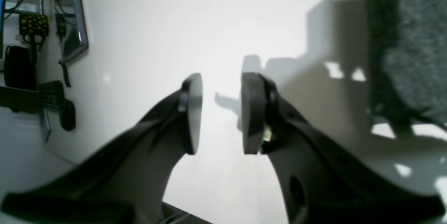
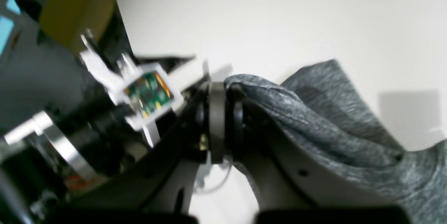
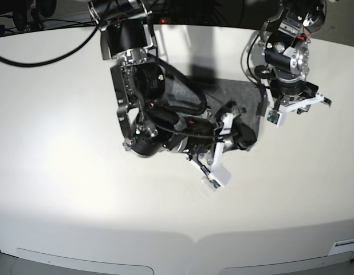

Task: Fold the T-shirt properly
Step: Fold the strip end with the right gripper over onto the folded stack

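Note:
The heather-grey T-shirt (image 3: 234,94) lies bunched on the white table (image 3: 68,143), between the two arms. In the right wrist view my right gripper (image 2: 227,122) is shut on a raised fold of the T-shirt (image 2: 331,122), and the cloth drapes away from it to the right. In the base view that arm reaches in from the left, with the right gripper (image 3: 241,136) at the shirt's near right corner. My left gripper (image 1: 221,114) stands open above bare table, with nothing between its pads. The T-shirt (image 1: 412,42) lies to its upper right, apart from it.
My left arm (image 3: 283,63) hangs just to the right of the shirt's far right edge. Cables and dark gear (image 1: 31,59) sit beyond the table's edge in the left wrist view. The table's curved front edge (image 3: 194,238) runs along the bottom of the base view.

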{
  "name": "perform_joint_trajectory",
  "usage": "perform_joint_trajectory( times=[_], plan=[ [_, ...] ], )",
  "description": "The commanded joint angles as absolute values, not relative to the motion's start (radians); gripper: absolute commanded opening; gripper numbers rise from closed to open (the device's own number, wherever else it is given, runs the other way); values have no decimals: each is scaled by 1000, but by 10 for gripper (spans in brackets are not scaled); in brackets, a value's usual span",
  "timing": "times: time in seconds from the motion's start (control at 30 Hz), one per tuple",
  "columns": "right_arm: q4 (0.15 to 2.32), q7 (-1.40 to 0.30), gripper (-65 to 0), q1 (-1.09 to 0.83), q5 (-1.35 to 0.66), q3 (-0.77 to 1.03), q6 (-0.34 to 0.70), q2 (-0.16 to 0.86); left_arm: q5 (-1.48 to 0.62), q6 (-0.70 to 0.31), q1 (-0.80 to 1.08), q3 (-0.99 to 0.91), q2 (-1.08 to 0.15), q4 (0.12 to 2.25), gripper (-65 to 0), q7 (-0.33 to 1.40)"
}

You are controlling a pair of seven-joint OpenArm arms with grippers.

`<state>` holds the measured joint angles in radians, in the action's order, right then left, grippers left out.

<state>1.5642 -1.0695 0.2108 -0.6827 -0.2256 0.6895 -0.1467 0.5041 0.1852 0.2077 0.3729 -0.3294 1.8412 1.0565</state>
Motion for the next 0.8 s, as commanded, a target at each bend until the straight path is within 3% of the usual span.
perform_joint_trajectory(
  times=[0.0,0.37,0.6,0.77],
  plan=[
    [1579,-1043,-650,233,-710,-237,698,-157,524,199,200,368,-333,1861,-470,1057],
    [1579,-1018,-650,239,-714,-359,698,-157,511,170,202,368,-334,1859,-470,1119],
    [1579,-1025,-650,239,-714,-358,698,-157,374,160,199,368,-336,1741,-470,905],
    [1579,-992,-650,247,-714,-361,698,-157,373,149,195,368,-335,1683,-470,889]
  ],
)
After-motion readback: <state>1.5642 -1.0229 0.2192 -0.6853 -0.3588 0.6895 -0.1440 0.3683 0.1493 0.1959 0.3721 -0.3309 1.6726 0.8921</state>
